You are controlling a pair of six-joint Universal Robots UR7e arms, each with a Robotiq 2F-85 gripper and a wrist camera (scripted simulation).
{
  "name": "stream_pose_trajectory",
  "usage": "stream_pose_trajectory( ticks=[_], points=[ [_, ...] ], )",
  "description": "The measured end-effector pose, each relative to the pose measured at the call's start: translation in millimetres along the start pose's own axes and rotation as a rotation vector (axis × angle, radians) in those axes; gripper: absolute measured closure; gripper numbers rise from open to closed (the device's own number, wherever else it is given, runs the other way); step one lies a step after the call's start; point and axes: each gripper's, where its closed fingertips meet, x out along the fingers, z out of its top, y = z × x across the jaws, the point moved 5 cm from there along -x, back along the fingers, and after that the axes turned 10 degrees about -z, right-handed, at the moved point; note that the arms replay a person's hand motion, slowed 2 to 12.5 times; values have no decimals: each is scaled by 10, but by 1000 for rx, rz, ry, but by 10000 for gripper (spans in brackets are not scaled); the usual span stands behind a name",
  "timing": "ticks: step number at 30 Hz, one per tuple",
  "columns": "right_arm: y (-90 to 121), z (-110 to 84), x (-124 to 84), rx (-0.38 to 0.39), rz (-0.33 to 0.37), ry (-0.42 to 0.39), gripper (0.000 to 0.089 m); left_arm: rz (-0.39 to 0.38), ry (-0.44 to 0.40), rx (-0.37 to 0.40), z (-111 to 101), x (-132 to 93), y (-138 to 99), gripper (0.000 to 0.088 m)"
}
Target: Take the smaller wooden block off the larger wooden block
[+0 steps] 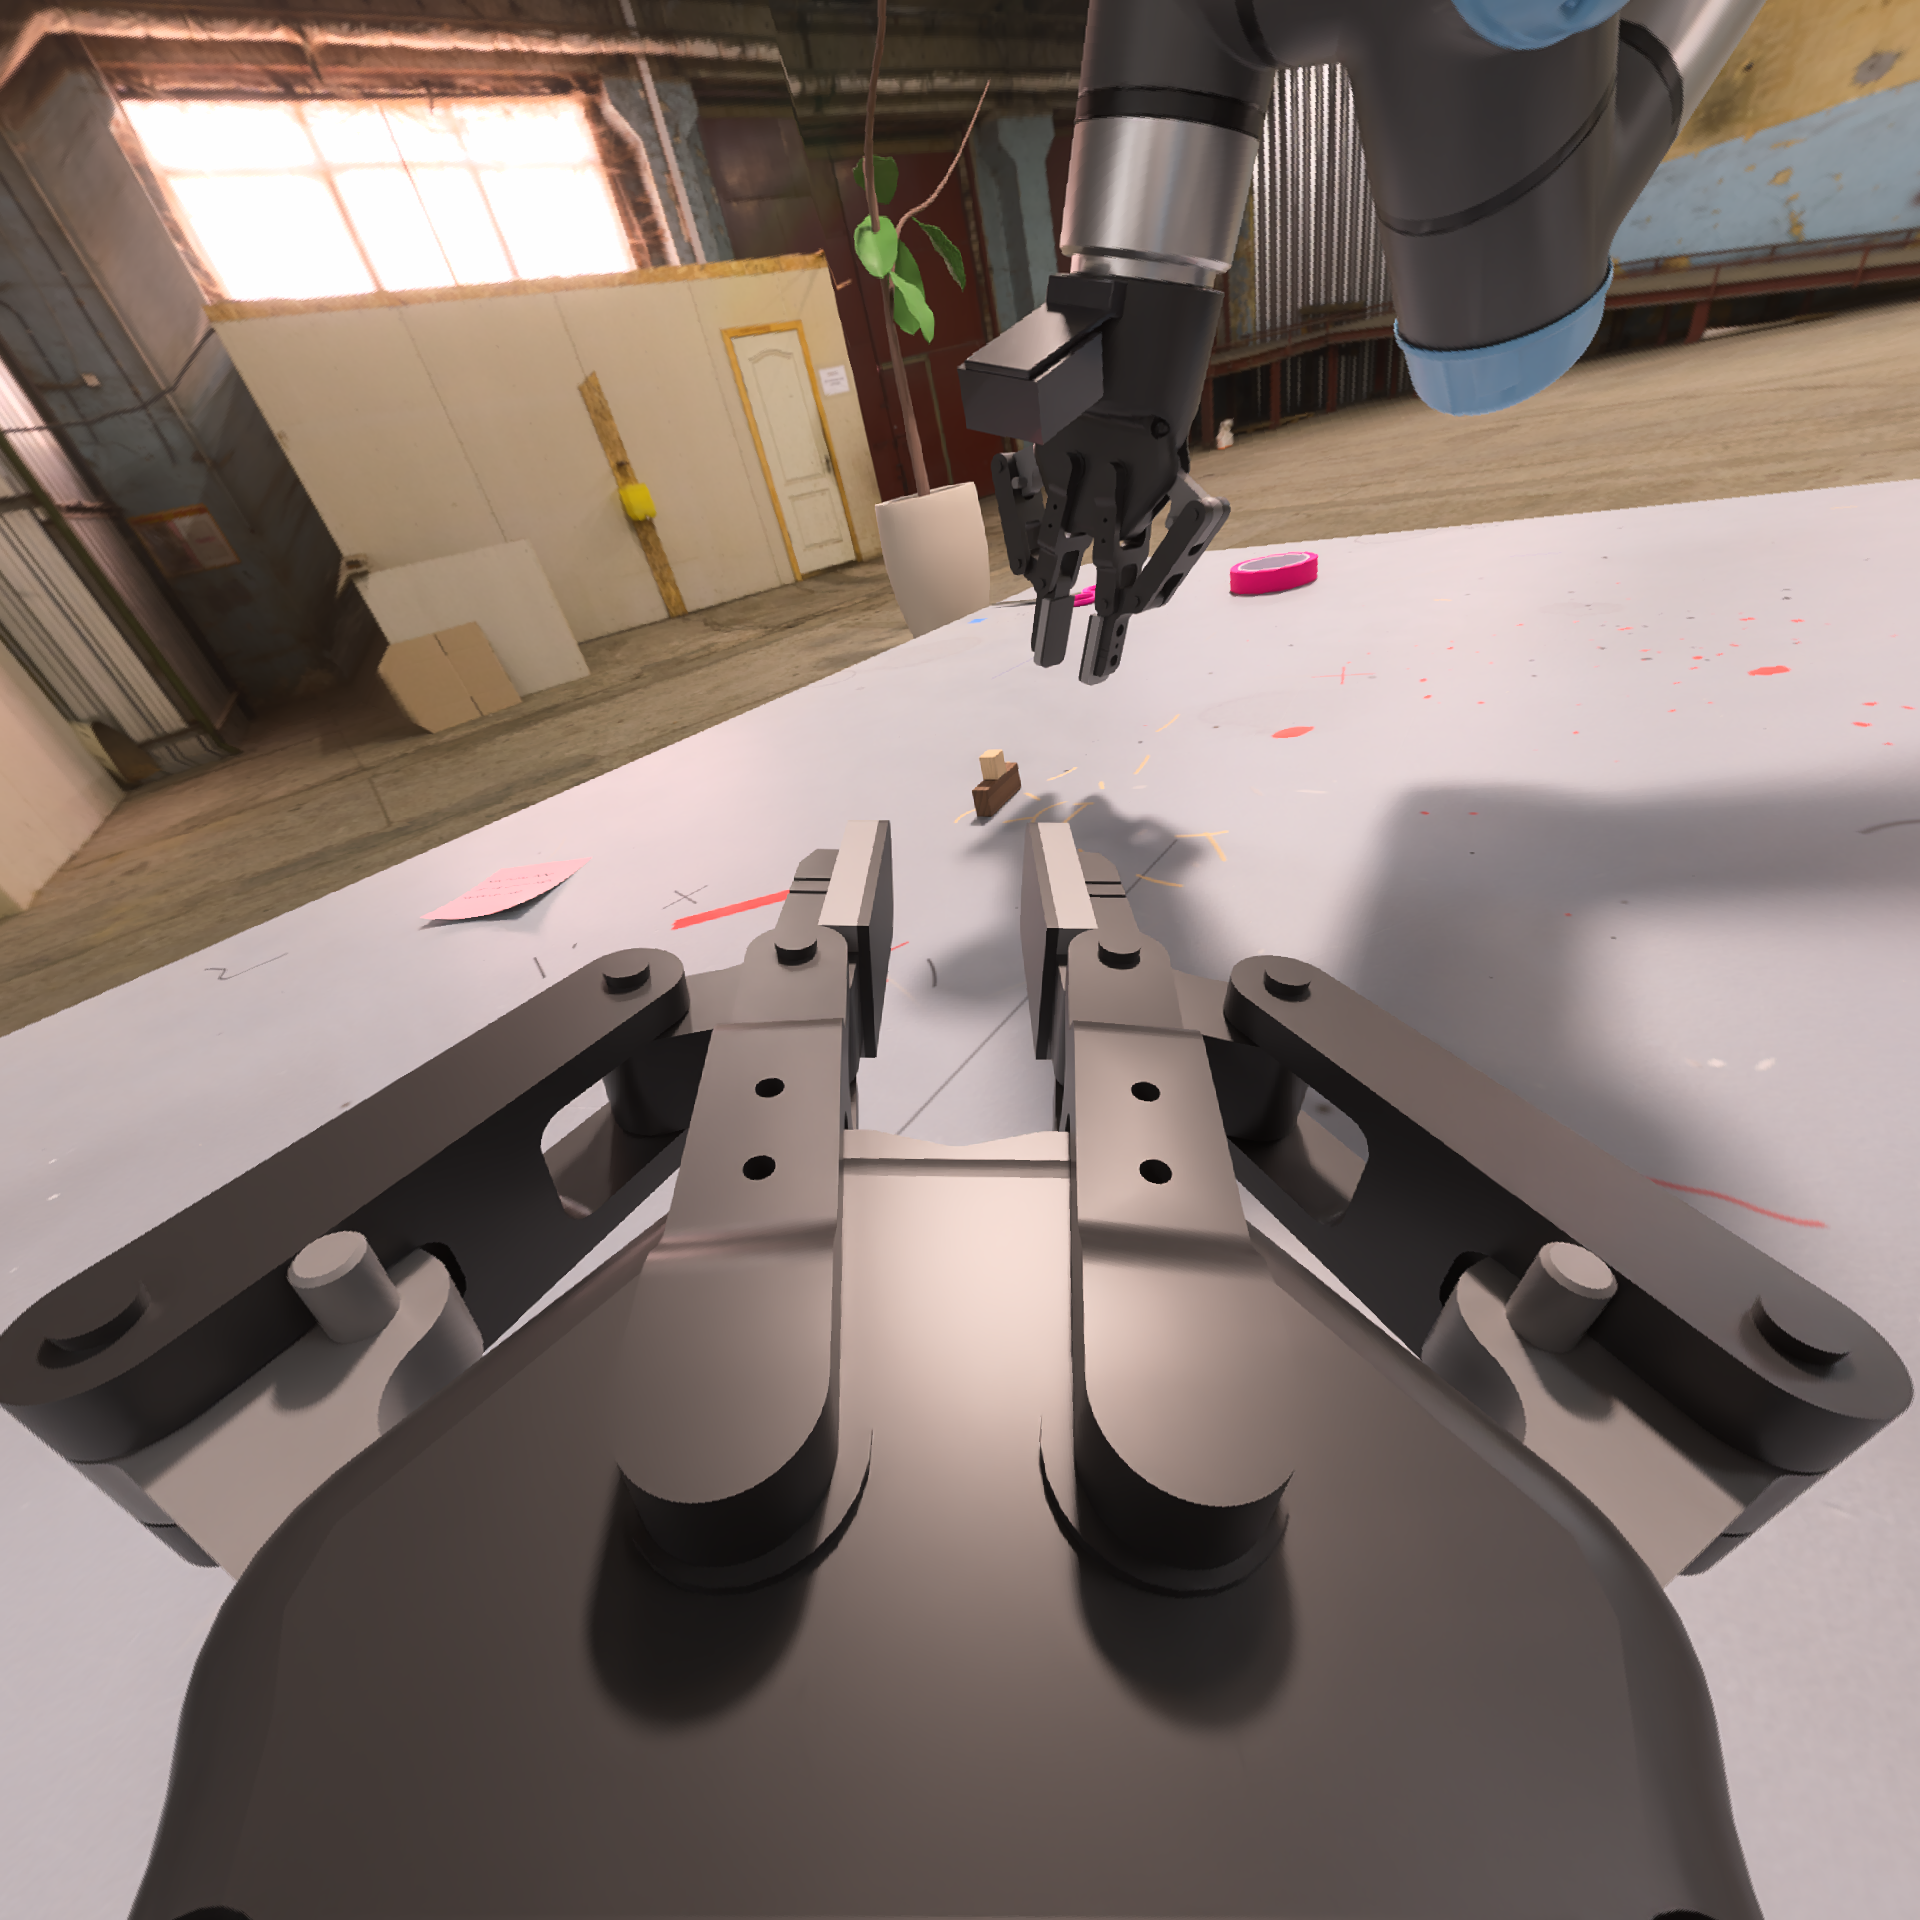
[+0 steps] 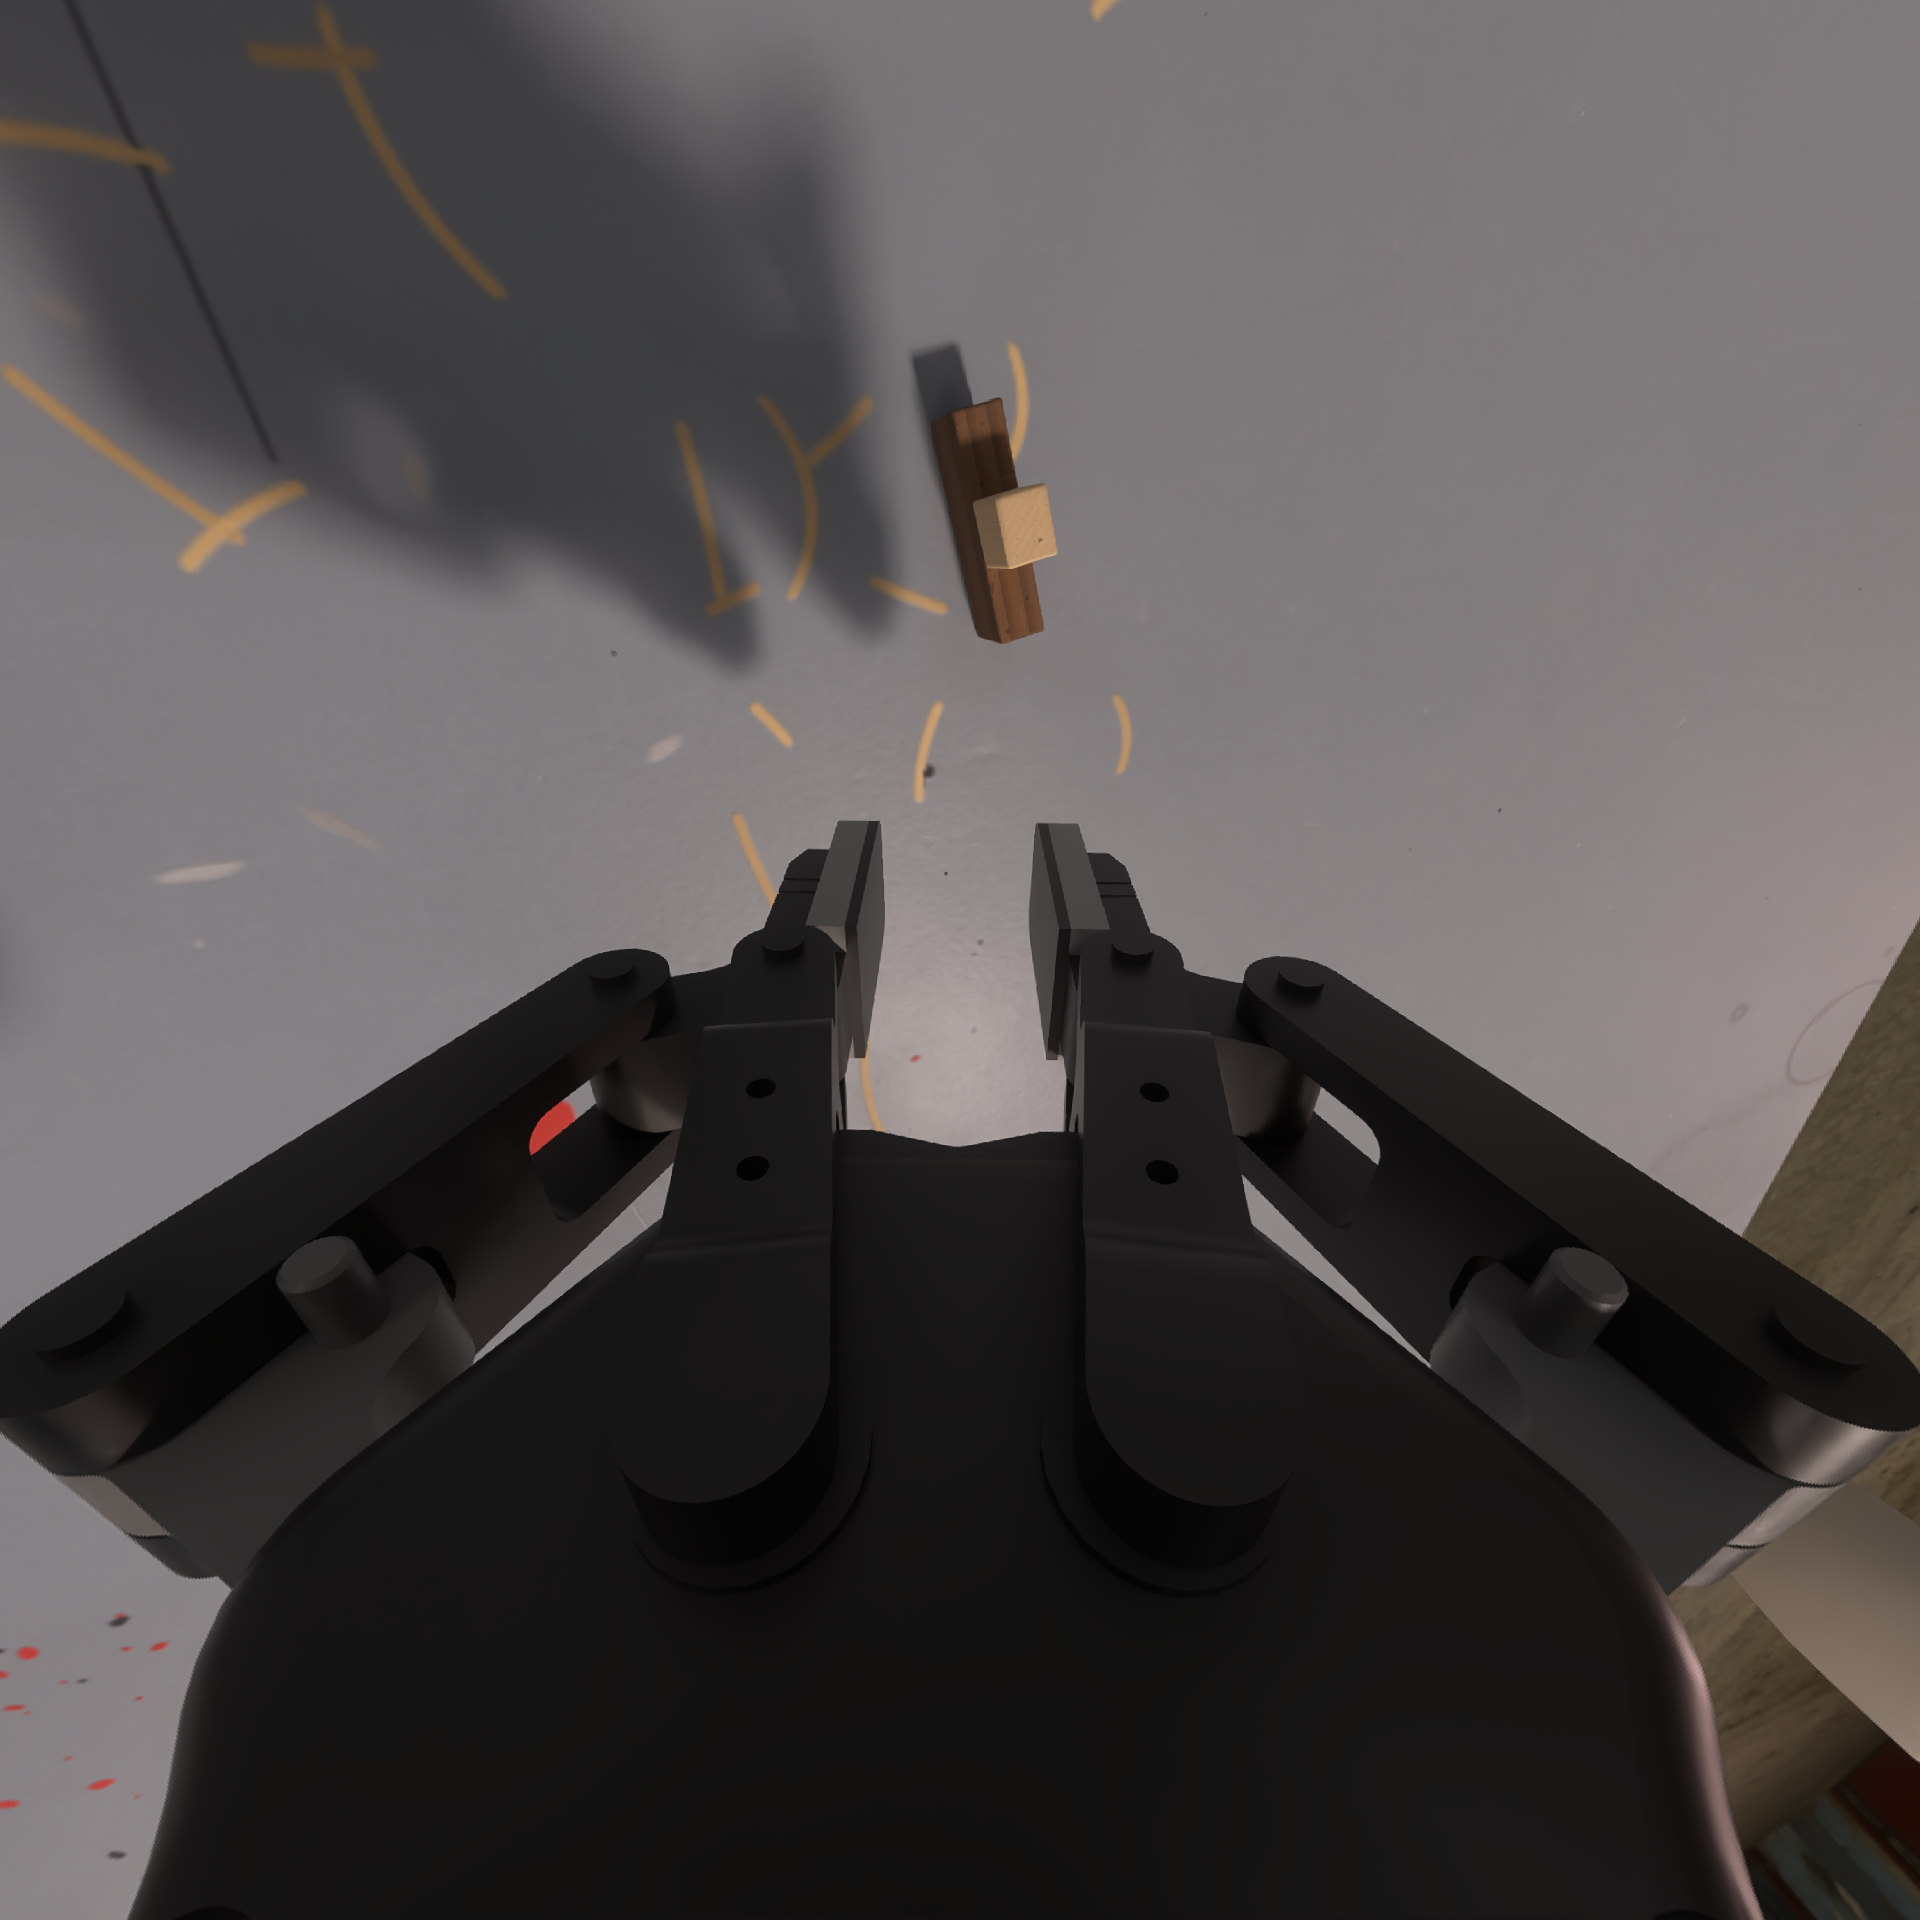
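A small pale wooden cube (image 2: 1016, 526) sits on top of a longer dark brown wooden block (image 2: 987, 520) that lies flat on the grey table. Both show far off in the left wrist view, the cube (image 1: 992, 764) on the brown block (image 1: 997, 792). My right gripper (image 2: 956, 883) is open and empty, hanging above the table short of the blocks. It also shows in the left wrist view (image 1: 1081, 649), high above and beyond the blocks. My left gripper (image 1: 956, 878) is open and empty, low over the table, with the blocks ahead of it.
A pink tape roll (image 1: 1274, 572) lies far back on the table. A pink paper sheet (image 1: 506, 888) lies at the left near the table edge. A white plant pot (image 1: 932, 551) stands beyond the far edge. Orange and red marks cover the tabletop (image 1: 1455, 987).
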Motion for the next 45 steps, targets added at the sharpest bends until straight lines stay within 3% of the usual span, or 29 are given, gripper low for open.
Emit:
stream_pose_trajectory(
  ticks=[27, 45],
  points=[
    [10, 106, 74, -28, -8, -34, 666, 12, 1, 5, -29, 15, 23, 656],
    [-89, 301, 230, -129, -34, -16, 679, 3, 28, 13, -78, 62, 1, 657]
  ],
)
